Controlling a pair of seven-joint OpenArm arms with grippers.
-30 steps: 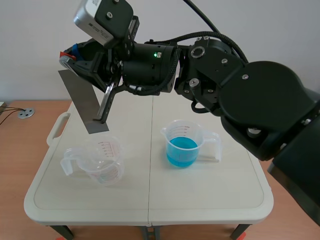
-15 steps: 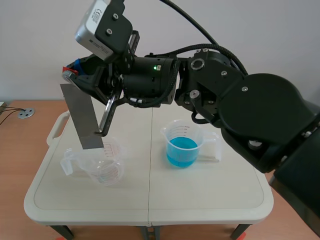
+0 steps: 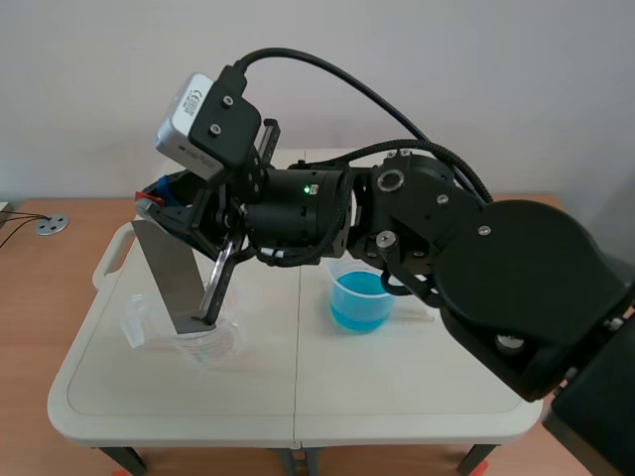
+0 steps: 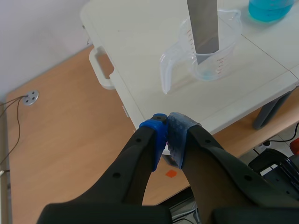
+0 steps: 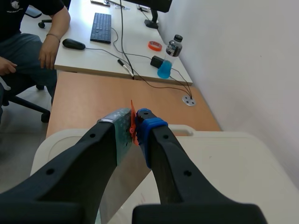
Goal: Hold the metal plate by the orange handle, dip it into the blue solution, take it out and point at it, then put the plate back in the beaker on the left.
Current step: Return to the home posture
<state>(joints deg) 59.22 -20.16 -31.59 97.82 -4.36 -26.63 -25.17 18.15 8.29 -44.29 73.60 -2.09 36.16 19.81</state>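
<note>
Right jaws pinch the orange handle (image 5: 133,122). Metal plate (image 3: 176,280) hangs below them, long axis near upright, lower end inside the left beaker (image 4: 225,56). Left jaws pressed together, holding nothing, well apart. My judgement: lower straight, then release.

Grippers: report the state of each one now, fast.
Left gripper: shut, holding nothing.
Right gripper: shut on the orange handle of the metal plate.

The right arm (image 3: 466,268) spans the bench (image 3: 298,397) above its middle, low over the blue beaker (image 3: 357,302) and the clear beaker (image 3: 220,342), whose mouth the tilted metal plate (image 3: 174,278) occupies. Bare bench runs along the near edge, open to a claw from the front.
</note>
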